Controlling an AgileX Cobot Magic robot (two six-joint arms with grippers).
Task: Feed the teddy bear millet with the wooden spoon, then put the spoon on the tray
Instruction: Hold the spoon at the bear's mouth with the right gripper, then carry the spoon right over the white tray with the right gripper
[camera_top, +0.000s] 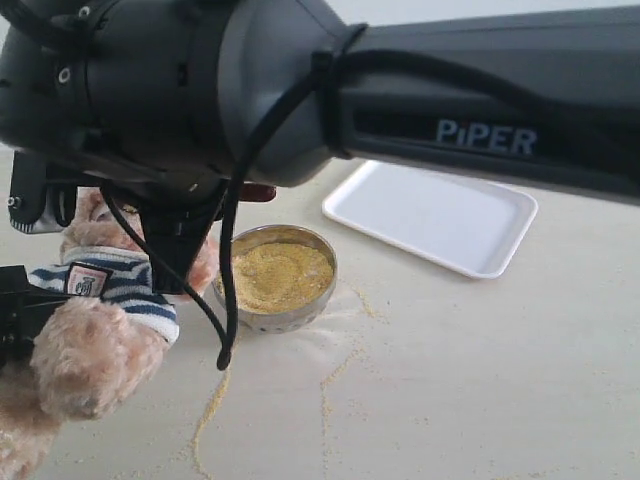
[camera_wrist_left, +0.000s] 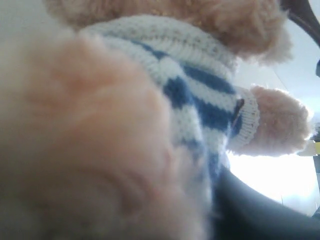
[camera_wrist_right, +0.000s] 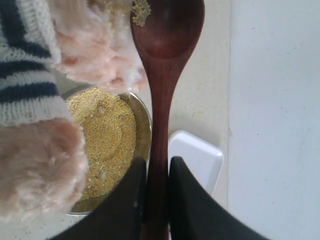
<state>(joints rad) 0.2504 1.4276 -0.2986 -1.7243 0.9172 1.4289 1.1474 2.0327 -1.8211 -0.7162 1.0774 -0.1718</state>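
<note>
Two steps make up the task: the first is judged to be under way, the second not yet begun. Furthest left, the teddy bear (camera_top: 100, 300) is seen upright, and a dark body taken to be the left gripper (camera_top: 18, 315) is seen touching its side; whether those fingers are closed on the plush cannot be told, since the left wrist view is filled with fur and striped shirt. A small badge (camera_top: 87, 282) is sewn on the shirt, but its print cannot be read. Next, the metal bowl (camera_top: 290, 318) is found below the fingers of the right gripper (camera_wrist_right: 156, 162) and to one side of them, with the millet (camera_top: 280, 270) heaped in it, and loose trails (camera_top: 335, 375) are scattered on the table (camera_top: 500, 400). That gripper is clamped on the slim handle of the wooden spoon (camera_wrist_right: 162, 75), one finger (camera_wrist_right: 125, 200) on each side, and the spoon's oval bowl is carried well beyond the fingertips, up against the bear's fur, with only a few grains seen at its far rim. The feeding is therefore judged to be at or near its end. Further right, past the fingers, the tray (camera_top: 430, 215) is seen with no spoon on it, so the setting-down is left to do. On the large dark arm (camera_top: 200, 80) across the exterior view, the word "PiPER" (camera_top: 486, 137) can be read in pale letters.
</note>
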